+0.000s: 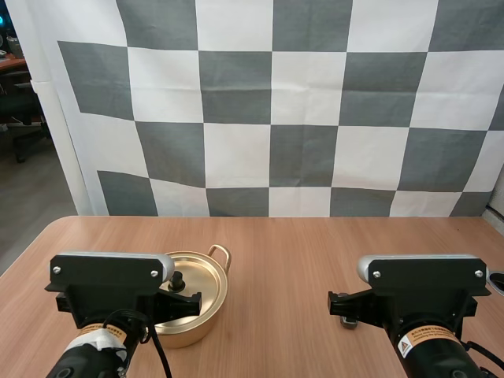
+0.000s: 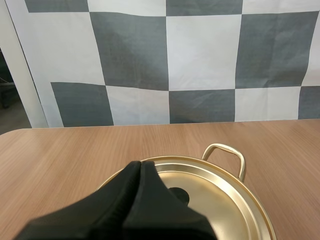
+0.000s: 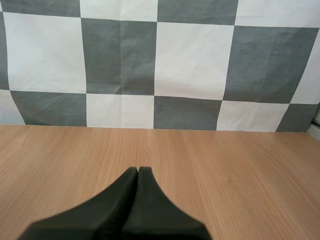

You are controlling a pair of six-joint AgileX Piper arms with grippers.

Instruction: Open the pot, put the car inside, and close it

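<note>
a: high view first. where's the pot?
b: the pot [image 1: 189, 329] sits on the table [image 1: 291, 264] at the left, lid [image 1: 201, 282] on, with the black knob [image 1: 178, 278] upright in the lid's middle. one handle [image 1: 220, 253] sticks out at 1 o'clock on the rim. the left arm [image 1: 110, 279] hangs over the pot's near edge. the right arm [image 1: 421, 283] is well apart, with the pot at its 9 o'clock.
a: so the left is nearer. left wrist view?
b: the left gripper [image 2: 140, 166] has its fingers pressed together in one dark wedge, with nothing between them. the knob lies just past the tips, at about 4 o'clock and lower, half hidden by the wedge. the handle is farther on, at 3 o'clock.
a: right wrist view?
b: the right gripper [image 3: 138, 171] is likewise pressed together on nothing, with bare table at 12 o'clock.
a: and the coming move?
b: my guess is that the lid comes off first. the left fingers would have to spread, then ease toward 4 o'clock and down to straddle the knob. the knob looks round, so there is no axis to line up. the car comes after.
</note>
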